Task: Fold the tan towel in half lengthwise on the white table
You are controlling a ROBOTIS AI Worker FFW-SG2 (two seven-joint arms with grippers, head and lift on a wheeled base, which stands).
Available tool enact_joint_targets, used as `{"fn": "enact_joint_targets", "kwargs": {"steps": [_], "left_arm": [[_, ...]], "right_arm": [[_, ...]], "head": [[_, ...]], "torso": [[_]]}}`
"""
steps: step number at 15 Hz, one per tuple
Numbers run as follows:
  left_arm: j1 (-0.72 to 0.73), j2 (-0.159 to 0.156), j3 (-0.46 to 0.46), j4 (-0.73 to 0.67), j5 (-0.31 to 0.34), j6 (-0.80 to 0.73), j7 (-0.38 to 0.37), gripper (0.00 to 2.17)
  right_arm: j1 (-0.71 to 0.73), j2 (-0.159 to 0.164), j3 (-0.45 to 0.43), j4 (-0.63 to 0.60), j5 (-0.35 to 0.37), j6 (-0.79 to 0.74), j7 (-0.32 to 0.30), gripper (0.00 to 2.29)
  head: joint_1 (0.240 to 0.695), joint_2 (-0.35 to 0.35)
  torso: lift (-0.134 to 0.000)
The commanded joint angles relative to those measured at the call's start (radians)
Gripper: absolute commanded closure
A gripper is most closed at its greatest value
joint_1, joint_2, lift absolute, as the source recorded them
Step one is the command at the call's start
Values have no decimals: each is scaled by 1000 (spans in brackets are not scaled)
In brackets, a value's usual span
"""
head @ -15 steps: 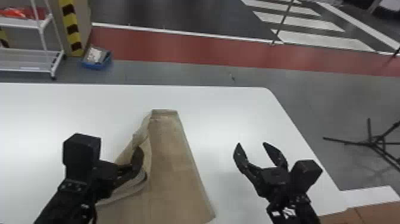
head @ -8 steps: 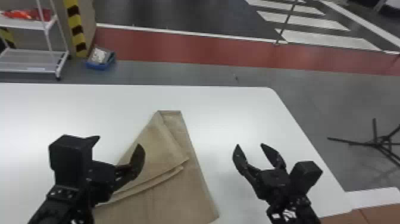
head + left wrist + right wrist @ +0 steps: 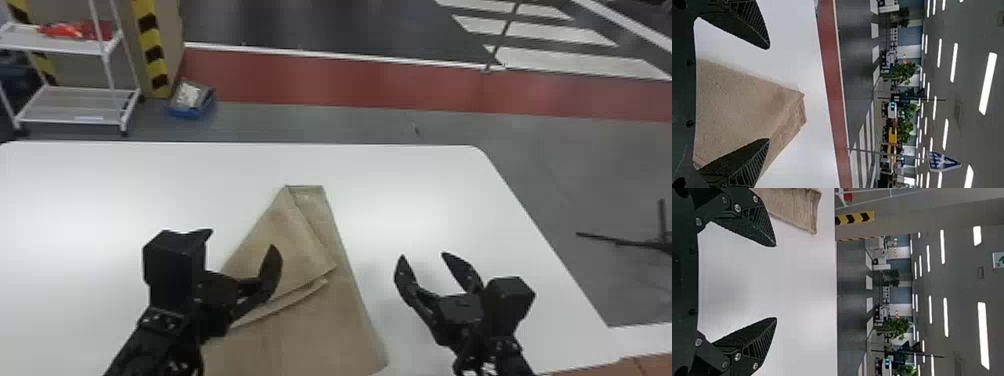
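Note:
My left gripper (image 3: 241, 241) is open above the left part of the tan towel (image 3: 345, 315), holding nothing. The towel lies on the white table (image 3: 425, 200), narrow at its far end, with a flap folded diagonally over toward the right and its corner short of the right edge. In the left wrist view, the left gripper (image 3: 769, 94) has spread fingers, the towel (image 3: 742, 102) beyond them. Right of the towel, my right gripper (image 3: 422, 255) stands open over bare table. In the right wrist view, the right gripper (image 3: 776, 282) has the towel's end (image 3: 793, 207) beside one finger.
Behind the table at the left stand a white shelf cart (image 3: 75, 105) and a blue bin (image 3: 192, 102) on the floor. A black stand's leg (image 3: 615, 240) is on the floor at right. Brown cardboard (image 3: 645, 367) shows at the lower right corner.
The towel's raised left side has come down as a flap lying over the middle. My left gripper has shifted slightly right, at the flap's left edge. The right gripper has hardly moved.

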Motion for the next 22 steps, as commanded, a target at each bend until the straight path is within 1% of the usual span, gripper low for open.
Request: {"fn": "enact_joint_targets", "kwargs": {"steps": [1, 2, 3, 4, 5, 6, 7, 11, 17, 18, 19, 22], "left_arm": [[-44, 0, -81, 65, -19, -42, 6, 36], [-72, -2, -121, 105, -39, -42, 14, 70], [-105, -6, -162, 157, -62, -42, 15, 211], [-144, -9, -194, 213, -62, -48, 14, 370], [-179, -12, -219, 262, -53, -51, 11, 522], [-202, -17, -234, 297, -50, -54, 8, 606], [-222, -25, -240, 326, -48, -51, 0, 606], [-257, -25, -268, 377, -67, -42, -1, 606], [-263, -25, -269, 403, -74, -27, -11, 613], [-265, -25, -276, 409, -79, -27, -9, 704], [-265, -25, -283, 411, -93, -27, -9, 704], [-270, -25, -283, 414, -97, 4, -11, 704]], "right_arm": [[-8, 0, -67, 0, -28, 25, -15, 245], [-9, 2, -93, -6, -33, 37, -21, 242], [-11, 0, -113, -10, -51, 43, -26, 245], [-9, 0, -131, -12, -74, 40, -26, 242], [-11, 0, -138, -12, -82, 37, -25, 242], [-9, 0, -138, -12, -82, 37, -25, 242], [-9, 2, -136, -10, -82, 37, -23, 242], [-15, 2, -118, 3, -83, 34, -20, 242], [-23, 3, -110, 8, -85, 40, -18, 242], [-23, 3, -110, 9, -93, 43, -15, 242], [-23, 2, -110, 11, -100, 46, -8, 242], [-28, 2, -108, 22, -103, 43, -6, 242]], "head": [[695, -223], [695, -252], [695, -286], [695, -350], [695, -350], [695, -350], [695, -350], [695, -350], [695, -350], [695, -350], [695, -350], [695, -350]], "torso": [[-123], [-123], [-123], [-123], [-123], [-123], [-123], [-123], [-123], [-123], [-123], [-123]]}}
